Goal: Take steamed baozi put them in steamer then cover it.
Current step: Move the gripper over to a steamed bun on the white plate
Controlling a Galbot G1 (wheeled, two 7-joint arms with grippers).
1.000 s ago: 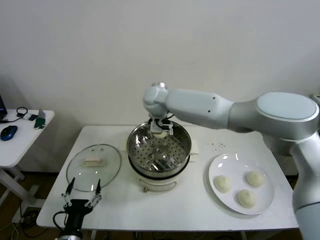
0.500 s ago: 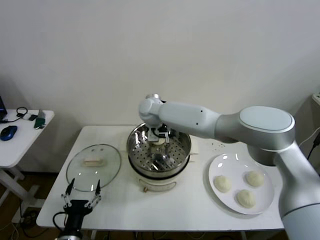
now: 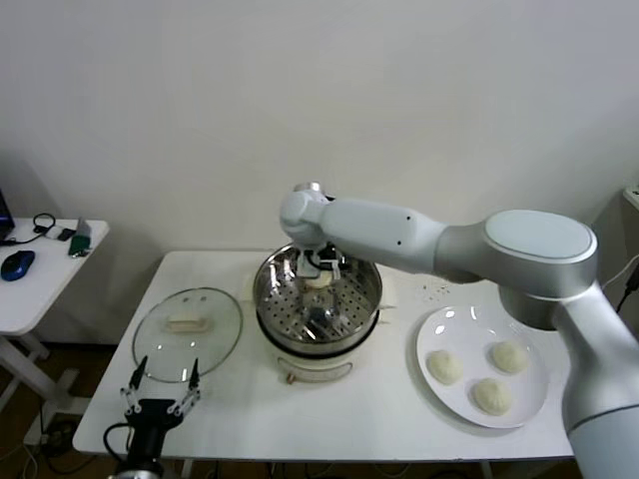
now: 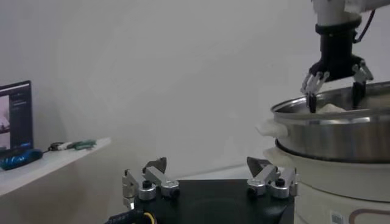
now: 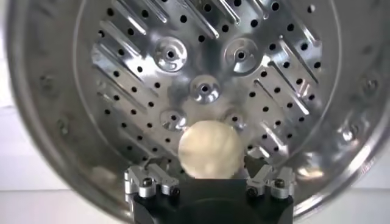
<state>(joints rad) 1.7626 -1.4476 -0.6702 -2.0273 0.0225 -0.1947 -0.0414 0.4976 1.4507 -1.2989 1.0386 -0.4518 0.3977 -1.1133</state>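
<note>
Right gripper (image 5: 210, 182), jaws apart, hangs over a smooth cream-white bun (image 5: 209, 149) resting on the shiny steel steamer's (image 3: 318, 299) perforated tray, apparently releasing it there

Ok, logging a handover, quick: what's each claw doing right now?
Left claw: open, empty, parked near the cover.
Right claw: open around a baozi on the steamer tray.
</note>
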